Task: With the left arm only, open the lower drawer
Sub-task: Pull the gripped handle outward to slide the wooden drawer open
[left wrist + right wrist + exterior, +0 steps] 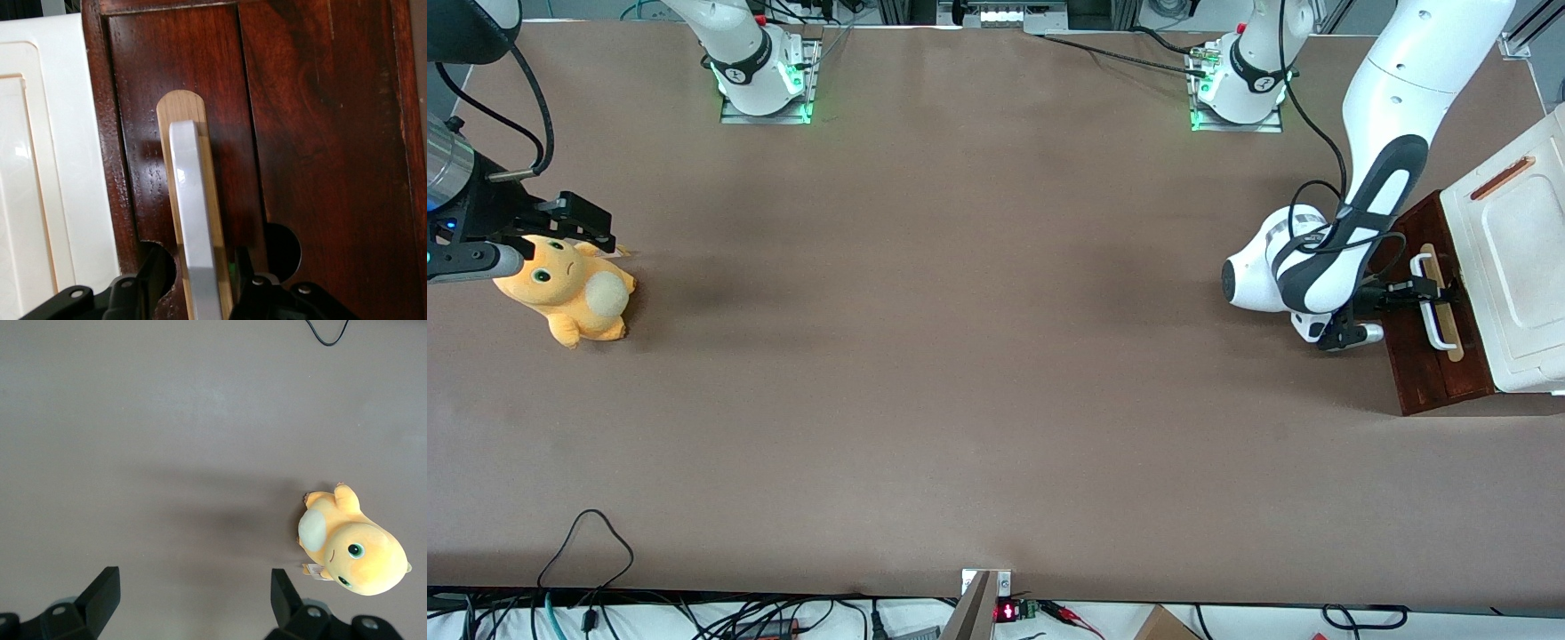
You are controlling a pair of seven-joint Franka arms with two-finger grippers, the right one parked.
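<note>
The gripper (195, 293) sat at the white bar handle (193, 220), fingers spread either side of it — not pinching. The smooth bar lay lengthwise on a round-ended pale strip (181, 110) across the glossy reddish-brown lower drawer (1427, 356), at the working arm's end of the matte brown table (960, 356).

A brown table (960, 356) under even light, cables (587, 569) along its near edge.

The drawer (313, 147) is glossy, grained dark wood with a smooth white bar (193, 227) on a pale matt wood strip (179, 107), the gripper (197, 287) astride that bar is matt black, and the arm (1396, 107) shines white.
</note>
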